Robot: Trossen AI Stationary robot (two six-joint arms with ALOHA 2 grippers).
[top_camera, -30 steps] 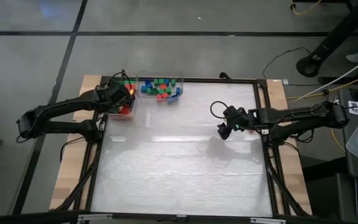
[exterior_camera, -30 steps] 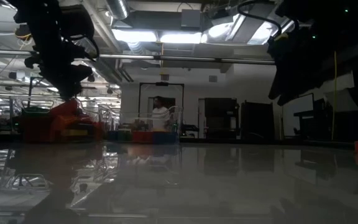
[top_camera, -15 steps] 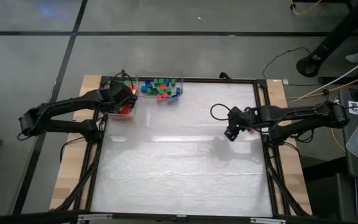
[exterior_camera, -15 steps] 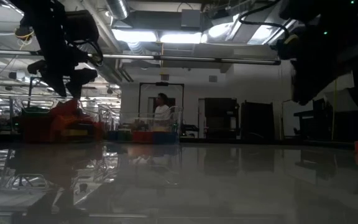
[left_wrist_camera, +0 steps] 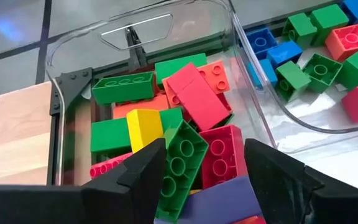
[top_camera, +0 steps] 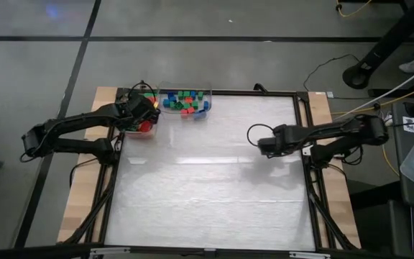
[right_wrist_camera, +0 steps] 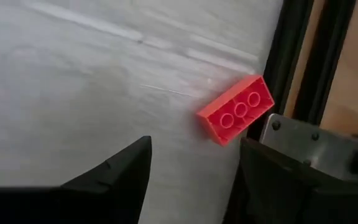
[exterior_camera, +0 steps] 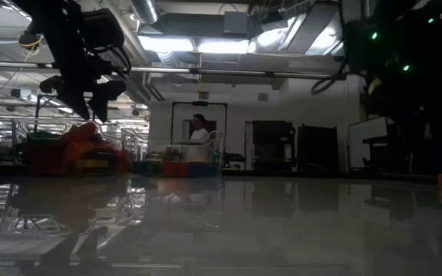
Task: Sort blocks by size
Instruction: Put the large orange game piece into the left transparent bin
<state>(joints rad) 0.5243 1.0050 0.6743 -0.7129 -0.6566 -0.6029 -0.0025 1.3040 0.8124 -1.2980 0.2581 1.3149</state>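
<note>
Long blocks in red, green, yellow, orange and purple fill a clear bin (left_wrist_camera: 135, 25) at the table's far left corner. My left gripper (left_wrist_camera: 201, 180) hangs open just above that pile (top_camera: 144, 124), its fingers on either side of a tilted green block (left_wrist_camera: 182, 168) and a red one (left_wrist_camera: 219, 158). Short blocks (top_camera: 185, 101) lie in a second clear bin beside it. A long red block (right_wrist_camera: 236, 110) lies flat on the table, its end against the black frame at the right edge. My right gripper (right_wrist_camera: 191, 186) stands open over the table just short of it, pointing steeply down.
The black frame rail (right_wrist_camera: 291, 74) and a metal bracket (right_wrist_camera: 309, 143) border the table right behind the red block. The wide white table top (top_camera: 207, 180) spreads between the two arms. A person (exterior_camera: 199, 142) stands far off in the room.
My left gripper has opened above the bin of long blocks, staying where it was. My right gripper has tipped from a shallow slant to pointing steeply down, rolled about its own line, and sunk a little near the table's right edge, its fingers as wide apart as before.
</note>
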